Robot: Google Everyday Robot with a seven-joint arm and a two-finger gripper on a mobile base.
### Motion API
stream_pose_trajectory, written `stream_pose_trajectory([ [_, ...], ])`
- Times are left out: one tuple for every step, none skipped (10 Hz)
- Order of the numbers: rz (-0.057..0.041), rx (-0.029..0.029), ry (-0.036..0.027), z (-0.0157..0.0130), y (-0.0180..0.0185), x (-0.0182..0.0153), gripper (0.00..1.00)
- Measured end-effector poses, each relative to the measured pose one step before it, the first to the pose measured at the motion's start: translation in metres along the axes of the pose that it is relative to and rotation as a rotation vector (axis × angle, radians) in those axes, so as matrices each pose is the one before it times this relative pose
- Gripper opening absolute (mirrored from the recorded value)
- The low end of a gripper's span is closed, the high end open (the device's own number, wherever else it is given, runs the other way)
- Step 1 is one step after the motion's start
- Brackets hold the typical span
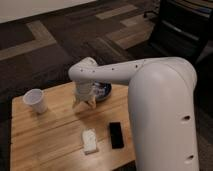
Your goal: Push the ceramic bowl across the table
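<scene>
The ceramic bowl, dark blue outside, sits near the far edge of the wooden table. Most of it is hidden behind my wrist, and only its right part shows. My gripper points down at the table top just left of and in front of the bowl, right beside it. I cannot tell whether it touches the bowl. My white arm reaches in from the right and fills that side of the view.
A plain white cup stands at the table's far left. A small white block and a flat black object lie near the front edge. A dark chair stands at the back right on carpet.
</scene>
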Motion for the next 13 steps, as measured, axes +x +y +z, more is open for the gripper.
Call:
stream_pose_trajectory([
  [-0.00394, 0.00667, -0.00541, 0.00144, -0.00295, -0.0024, 0.65],
  [-0.01255, 0.01358, -0.00979, 0.00135, -0.00545, -0.00267, 0.65],
  [-0.0105, 0.00792, -0.00444, 0.00017, -0.00353, -0.00016, 0.65],
  [-0.00958, 0.0068, -0.00154, 0.00084, -0.00391, 0.00181, 0.65],
  [-0.00406, 0.00357, -0.00252, 0.00203, -0.00725, 0.00284, 0.65],
  [-0.00128, -0.0034, -0.0062, 0.00093, -0.006, 0.0003, 0.65],
  [0.00299, -0.01041, -0.00884, 0.00049, -0.01331, -0.00028, 0.65],
  [0.00513, -0.00661, -0.00243, -0.00043, -0.00851, 0.00001, 0.65],
  [0.00105, -0.00418, -0.00106, -0.00075, -0.01042, -0.00007, 0.65],
  [-0.01028, -0.00045, 0.00108, -0.00077, -0.00823, -0.00096, 0.65],
  [-0.01288, 0.00223, 0.00424, -0.00012, -0.00641, -0.00106, 0.65],
  [-0.02262, 0.00165, 0.01163, 0.00197, -0.00593, -0.00029, 0.65],
  [-0.01583, -0.0025, 0.01179, 0.00346, -0.00223, 0.00042, 0.65],
])
